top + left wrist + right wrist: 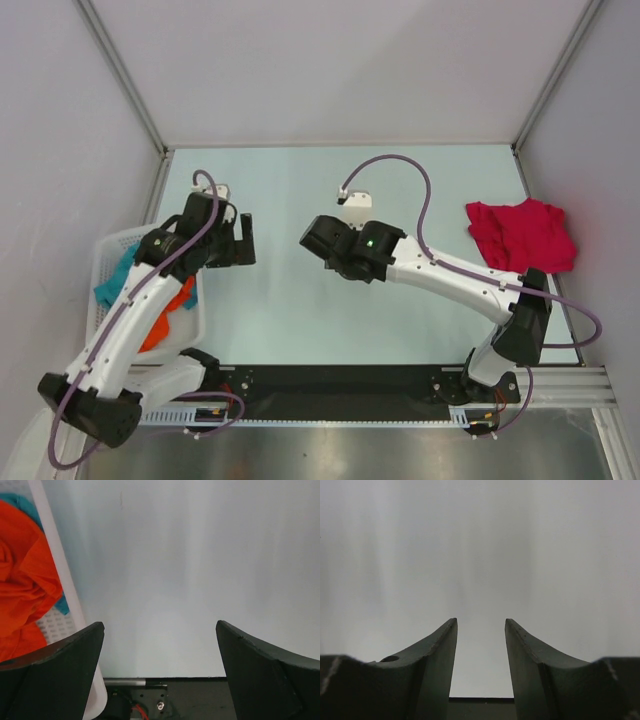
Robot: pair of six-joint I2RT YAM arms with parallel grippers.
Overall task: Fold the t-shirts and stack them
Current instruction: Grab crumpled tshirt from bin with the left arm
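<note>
Crimson red cloth t-shirt (520, 235) lay far right on worktop (300, 330); bright orange t-shirt (160, 328) and teal t-shirt (114, 286) lay tangled in white plastic mesh basket (108, 242), left. Left gripper (240, 240) and right gripper (310, 238): fingers stood spread, empty. The tangle could cause a double pick.

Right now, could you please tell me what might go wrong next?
The orange t-shirt and teal t-shirt lie bunched together in the basket, so the open left gripper may pull out both. It sits close to the basket wall and could snag it. The red t-shirt lies crumpled, so folding may start crooked.
</note>
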